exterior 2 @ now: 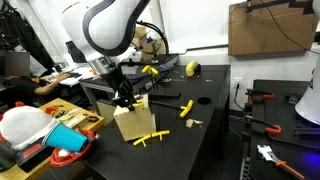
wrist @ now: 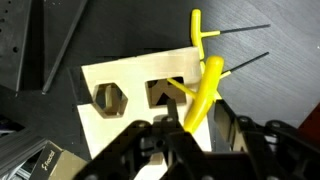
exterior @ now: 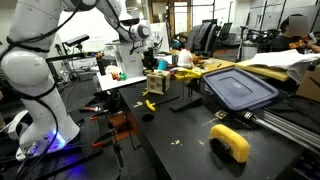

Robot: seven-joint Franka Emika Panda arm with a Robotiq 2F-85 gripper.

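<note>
Closest to the wrist cam are the black fingers (wrist: 165,135) of my gripper (wrist: 195,128), so starting there. The jaws sit partway in, one on each side of the handle of a yellow T-handle key (wrist: 205,88). Honestly I can't tell from this angle whether the pads are actually pressing on it or just flanking it. That key sits at the top of the wooden block (wrist: 120,80), right next to the middle cutout, with its shaft pointing into that cutout. A hex hole (wrist: 107,97) is further along the same face. Just beyond the block lies a second yellow key (wrist: 196,28).

Zooming out, in an exterior view the gripper (exterior 2: 128,97) hangs right over the block (exterior 2: 130,122) on the black table (exterior 2: 200,140). A loose yellow key (exterior 2: 152,137) lies just beside the block, and the blue lid (exterior: 238,88) is well apart.
</note>
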